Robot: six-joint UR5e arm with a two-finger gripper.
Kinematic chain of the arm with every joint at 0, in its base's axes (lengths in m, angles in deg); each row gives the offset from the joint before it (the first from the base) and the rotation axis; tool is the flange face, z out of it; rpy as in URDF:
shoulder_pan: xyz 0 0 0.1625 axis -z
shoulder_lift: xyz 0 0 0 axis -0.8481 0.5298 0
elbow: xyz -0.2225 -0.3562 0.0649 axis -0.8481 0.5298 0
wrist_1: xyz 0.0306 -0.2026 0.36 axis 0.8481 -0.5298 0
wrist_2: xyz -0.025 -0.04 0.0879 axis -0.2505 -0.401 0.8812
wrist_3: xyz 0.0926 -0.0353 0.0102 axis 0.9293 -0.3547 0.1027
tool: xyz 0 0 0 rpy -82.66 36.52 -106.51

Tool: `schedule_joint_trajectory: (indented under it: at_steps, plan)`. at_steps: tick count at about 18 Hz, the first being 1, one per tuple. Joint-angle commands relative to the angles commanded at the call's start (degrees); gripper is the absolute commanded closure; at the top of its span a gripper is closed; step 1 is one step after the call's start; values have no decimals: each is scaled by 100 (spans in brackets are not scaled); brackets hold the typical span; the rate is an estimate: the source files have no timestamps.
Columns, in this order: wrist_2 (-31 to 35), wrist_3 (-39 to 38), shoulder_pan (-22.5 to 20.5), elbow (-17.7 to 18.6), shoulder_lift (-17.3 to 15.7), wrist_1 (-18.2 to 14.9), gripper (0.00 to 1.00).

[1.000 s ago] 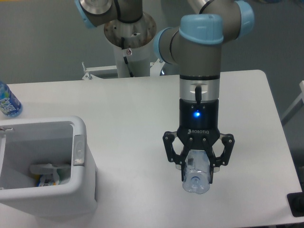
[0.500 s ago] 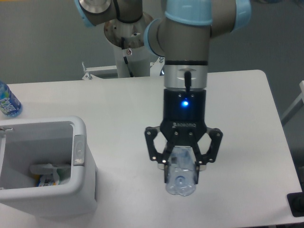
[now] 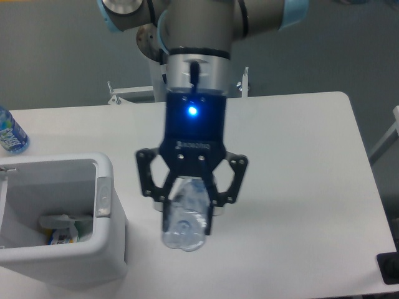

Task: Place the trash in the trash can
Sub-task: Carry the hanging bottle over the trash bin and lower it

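gripper (image 3: 189, 208) – fingers clamped on bottle (image 3: 184, 219) | bottle – clear, crumpled, base toward camera, above table (image 3: 299, 156) | bin (image 3: 103, 249) – white, open, just left

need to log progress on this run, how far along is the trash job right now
Partly done. Something already lies inside the trash can, though it is too unclear to name. In hand: the gripper is shut on the clear plastic bottle, held above the table to the right of the can's opening. Left: bring the bottle over the opening and release it.
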Motion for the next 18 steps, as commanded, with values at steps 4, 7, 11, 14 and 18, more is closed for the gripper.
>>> schedule_joint_trajectory:
  at_steps: [4, 7, 11, 14, 18]
  plan:
    - [0, 35, 264, 71, -158, 9, 42]
    - [0, 44, 475, 88, -176, 9, 42]
    - [0, 26, 721, 79, -158, 0, 42]
    - [0, 0, 949, 141, -150, 0, 42]
    - [0, -228, 1108, 176, -132, 0, 42]
